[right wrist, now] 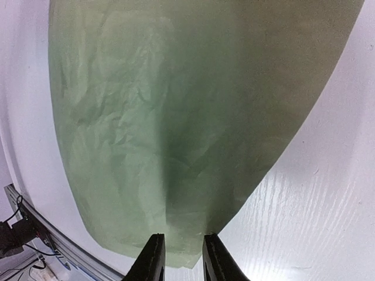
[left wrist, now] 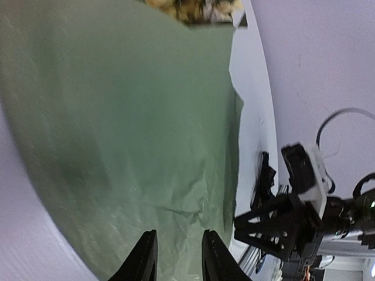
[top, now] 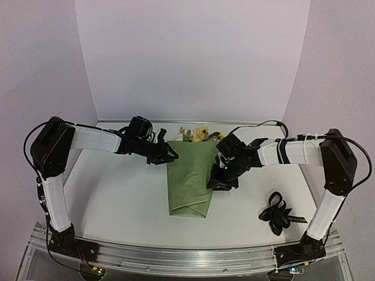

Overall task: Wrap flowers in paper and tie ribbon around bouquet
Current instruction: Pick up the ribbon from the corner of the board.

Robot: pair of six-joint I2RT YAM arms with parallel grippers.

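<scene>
Bright, even light; wrist views fisheye-warped, paper (right wrist: 176, 117) soft-focus w/ shadow streak.

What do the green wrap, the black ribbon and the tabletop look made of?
Wrap: likely paper, matte olive, finely creased with sharp folds. Ribbon: probably fabric, black with pale lettering, lying in limp loops; weave too small to tell. Tabletop: hard, white, slightly glossy, faint streaky grain; perhaps painted or laminated board.

Robot lab: white backdrop (top: 193, 58), aluminium rail (top: 187, 257).
</scene>
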